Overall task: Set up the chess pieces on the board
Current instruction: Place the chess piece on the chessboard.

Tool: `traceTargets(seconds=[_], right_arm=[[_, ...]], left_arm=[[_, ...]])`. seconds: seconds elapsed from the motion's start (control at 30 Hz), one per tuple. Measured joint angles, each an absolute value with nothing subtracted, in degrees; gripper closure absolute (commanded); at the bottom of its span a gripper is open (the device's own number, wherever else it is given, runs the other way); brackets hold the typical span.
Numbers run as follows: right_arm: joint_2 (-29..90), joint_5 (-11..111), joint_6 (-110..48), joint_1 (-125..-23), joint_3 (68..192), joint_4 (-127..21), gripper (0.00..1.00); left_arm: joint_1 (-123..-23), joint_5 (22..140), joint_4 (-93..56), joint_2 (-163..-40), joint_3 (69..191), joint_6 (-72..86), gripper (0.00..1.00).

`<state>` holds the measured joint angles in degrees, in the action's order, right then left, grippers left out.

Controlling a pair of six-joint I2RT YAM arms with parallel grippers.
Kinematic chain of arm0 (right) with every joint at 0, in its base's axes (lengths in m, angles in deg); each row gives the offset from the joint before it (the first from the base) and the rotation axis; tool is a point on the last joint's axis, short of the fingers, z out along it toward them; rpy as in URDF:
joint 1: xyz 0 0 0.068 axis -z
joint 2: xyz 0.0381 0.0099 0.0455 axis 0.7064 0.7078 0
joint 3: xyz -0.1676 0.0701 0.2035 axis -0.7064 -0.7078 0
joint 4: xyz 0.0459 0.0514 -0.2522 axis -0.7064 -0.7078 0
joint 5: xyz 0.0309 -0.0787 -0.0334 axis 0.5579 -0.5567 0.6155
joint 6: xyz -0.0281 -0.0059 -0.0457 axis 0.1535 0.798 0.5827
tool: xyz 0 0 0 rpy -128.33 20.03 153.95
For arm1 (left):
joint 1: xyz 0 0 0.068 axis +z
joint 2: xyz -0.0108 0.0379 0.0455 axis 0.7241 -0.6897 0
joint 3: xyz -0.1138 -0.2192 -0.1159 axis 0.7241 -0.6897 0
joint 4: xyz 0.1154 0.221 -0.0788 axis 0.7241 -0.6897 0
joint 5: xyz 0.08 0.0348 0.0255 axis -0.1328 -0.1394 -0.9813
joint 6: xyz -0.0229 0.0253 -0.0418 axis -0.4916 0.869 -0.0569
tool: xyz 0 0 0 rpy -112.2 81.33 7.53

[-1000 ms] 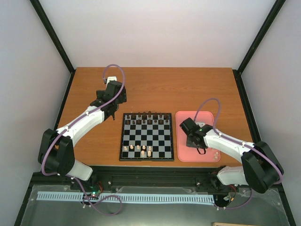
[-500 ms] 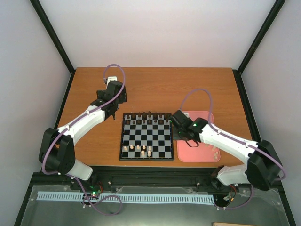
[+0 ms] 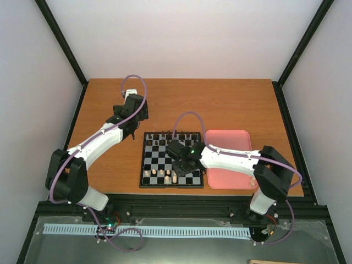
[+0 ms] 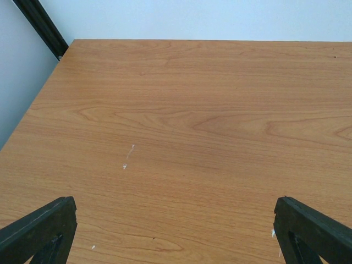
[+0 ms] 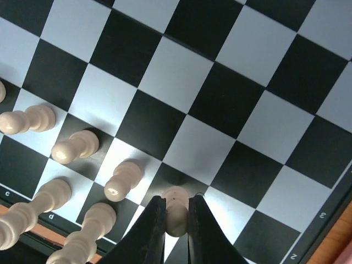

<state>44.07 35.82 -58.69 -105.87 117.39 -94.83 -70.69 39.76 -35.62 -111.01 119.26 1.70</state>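
Note:
The board [image 3: 142, 165], black and white checks, lies in the middle of the table. Several cream chess pieces [image 3: 165, 175] stand on its near rows. My right gripper [image 3: 180, 165] hangs over the board's near middle. In the right wrist view it [image 5: 177, 204] is shut on a cream chess piece [image 5: 176, 212], just above a near square of the board [image 5: 231, 93], beside standing pieces [image 5: 124, 179]. My left gripper [image 3: 130, 132] stands open over bare wood, left of the board's far corner, its fingertips [image 4: 44, 225] wide apart.
Dark pieces [image 3: 170, 138] line the board's far rows. A pink tray [image 3: 231, 144] lies right of the board, with a few cream pieces [image 3: 252, 179] at its near right corner. Black frame rails border the table.
My right arm has swung left from the pink tray to over the board's near rows, staying shut. The left arm has not moved.

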Motion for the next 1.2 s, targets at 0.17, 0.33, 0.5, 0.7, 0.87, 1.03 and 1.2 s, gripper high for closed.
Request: traceTargets(seconds=[0.17, 0.33, 0.5, 0.7, 0.87, 1.03, 1.2], right_arm=[[44.16, 36.63, -59.35, -106.98, 117.37, -94.70, 0.97], [45.55, 36.50, -59.85, -107.62, 117.37, -94.59, 0.97], [45.69, 35.67, -60.22, -107.68, 117.35, -94.85, 0.97], [46.01, 35.45, -60.33, -107.68, 117.35, -94.80, 0.97], [46.80, 35.45, -60.33, -107.68, 117.30, -94.74, 0.96], [46.84, 35.36, -60.31, -107.68, 117.30, -94.63, 0.92], [46.91, 35.28, -60.26, -107.68, 117.30, -94.45, 0.90]], left_arm=[[-70.69, 39.81, -35.62, -111.01, 119.26, 1.68, 0.00], [-70.69, 39.81, -35.62, -111.01, 119.26, 1.70, 0.00], [-70.69, 39.83, -35.62, -111.01, 119.26, 1.68, 0.00], [-70.69, 39.83, -35.62, -111.01, 119.26, 1.68, 0.00], [-70.69, 39.83, -35.62, -111.01, 119.26, 1.68, 0.00], [-70.69, 39.83, -35.62, -111.01, 119.26, 1.68, 0.00], [-70.69, 39.83, -35.62, -111.01, 119.26, 1.70, 0.00]])
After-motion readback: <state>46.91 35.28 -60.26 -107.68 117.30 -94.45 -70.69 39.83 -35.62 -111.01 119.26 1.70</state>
